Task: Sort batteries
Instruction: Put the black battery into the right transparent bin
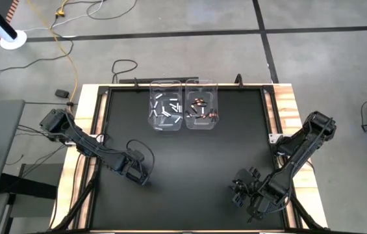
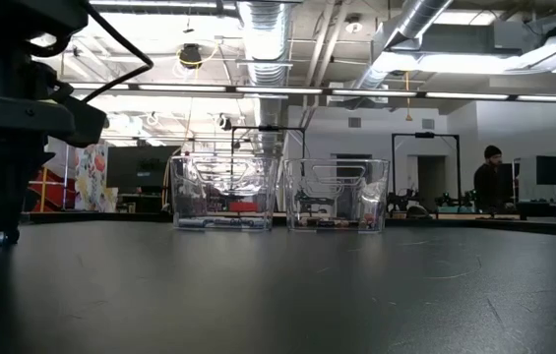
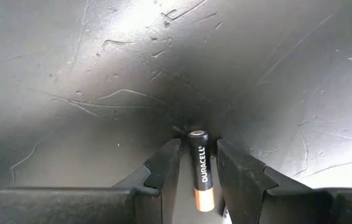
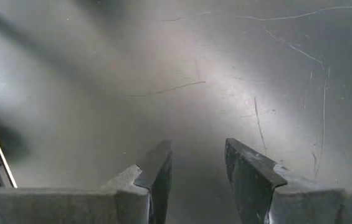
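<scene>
Battery between low left tool's fingers

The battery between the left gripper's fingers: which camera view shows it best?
The left wrist view: the black and copper battery fills the gap between the left gripper fingers, label readable. The high view shows only that gripper, the low view the arm and a battery at its fingertips, the right wrist view nothing.

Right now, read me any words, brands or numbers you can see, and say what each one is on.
"DURACELL": along the slim black and copper battery between the left hand's fingers.
Batteries in the two clear plastic bins: any markings too small to read.
Nothing else legible.
</scene>
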`<action>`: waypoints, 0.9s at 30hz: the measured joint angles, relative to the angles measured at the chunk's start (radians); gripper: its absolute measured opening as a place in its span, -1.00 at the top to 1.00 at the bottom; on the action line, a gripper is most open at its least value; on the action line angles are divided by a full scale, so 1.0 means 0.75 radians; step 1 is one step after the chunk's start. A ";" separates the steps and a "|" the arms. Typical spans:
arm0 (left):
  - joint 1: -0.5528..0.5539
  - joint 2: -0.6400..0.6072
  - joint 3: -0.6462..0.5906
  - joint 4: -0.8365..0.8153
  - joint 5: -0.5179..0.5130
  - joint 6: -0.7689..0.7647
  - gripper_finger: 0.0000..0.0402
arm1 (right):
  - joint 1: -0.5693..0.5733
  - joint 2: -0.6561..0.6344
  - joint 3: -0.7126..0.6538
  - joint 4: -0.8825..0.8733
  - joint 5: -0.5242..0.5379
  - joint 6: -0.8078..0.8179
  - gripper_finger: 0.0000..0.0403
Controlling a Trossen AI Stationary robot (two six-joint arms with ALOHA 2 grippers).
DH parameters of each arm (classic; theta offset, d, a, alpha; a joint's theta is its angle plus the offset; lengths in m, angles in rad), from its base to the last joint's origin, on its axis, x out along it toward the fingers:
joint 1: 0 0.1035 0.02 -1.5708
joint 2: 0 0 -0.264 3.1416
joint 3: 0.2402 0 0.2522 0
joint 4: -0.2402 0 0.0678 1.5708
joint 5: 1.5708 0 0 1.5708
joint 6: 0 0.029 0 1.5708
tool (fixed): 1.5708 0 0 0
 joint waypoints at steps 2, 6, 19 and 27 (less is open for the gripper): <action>-0.002 0.000 0.000 -0.005 0.002 -0.006 0.49 | 0.000 0.000 0.000 0.000 0.000 0.000 0.19; -0.002 0.000 -0.001 -0.011 0.010 -0.021 0.56 | 0.000 0.000 0.000 -0.001 0.000 -0.002 0.19; -0.003 0.001 -0.002 -0.021 0.015 -0.025 0.87 | 0.002 0.000 0.000 -0.002 0.000 -0.006 0.19; -0.003 0.001 -0.003 -0.018 0.006 -0.034 0.85 | 0.002 0.000 0.000 -0.009 0.000 -0.015 0.19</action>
